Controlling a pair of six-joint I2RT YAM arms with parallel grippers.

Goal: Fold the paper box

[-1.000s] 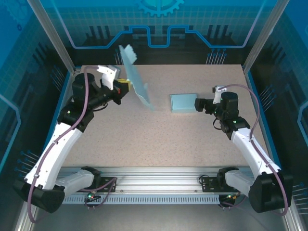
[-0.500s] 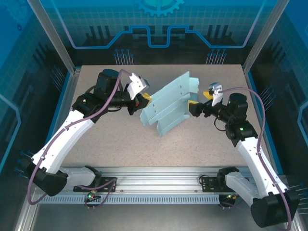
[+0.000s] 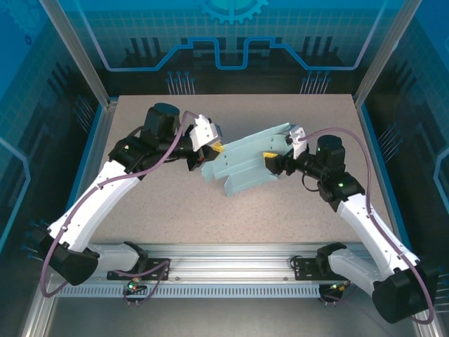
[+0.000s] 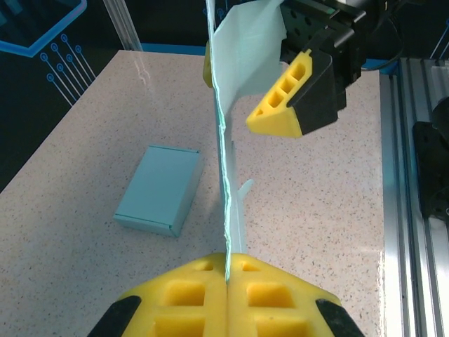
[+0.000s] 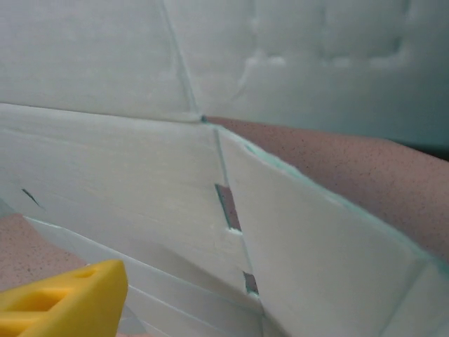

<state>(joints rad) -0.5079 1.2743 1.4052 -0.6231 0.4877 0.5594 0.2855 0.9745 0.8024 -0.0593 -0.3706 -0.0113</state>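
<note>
- The paper sheet (image 3: 242, 165) stood on edge over the counter (image 3: 295, 232), between the two arms.
- The left jaws were pressed together on the sheet's left edge.
- The right jaws were spread at its right edge, one finger (image 4: 291, 105) on each side.
- A folded box (image 4: 158, 189) lay on the counter beside the sheet.

The paper sheet (image 3: 242, 163) stands on its edge between the left gripper (image 3: 216, 149) and the right gripper (image 3: 271, 163), so it blocks the straight way from one to the other. The left gripper is clamped on the sheet's edge. The right gripper has a finger on each side of it, with a gap. Ahead of the left gripper and lower, a small box (image 4: 160, 189) lies on the table (image 3: 175, 210). Behind both grippers, toward the rail (image 3: 238, 254), the table gives free room.
</note>
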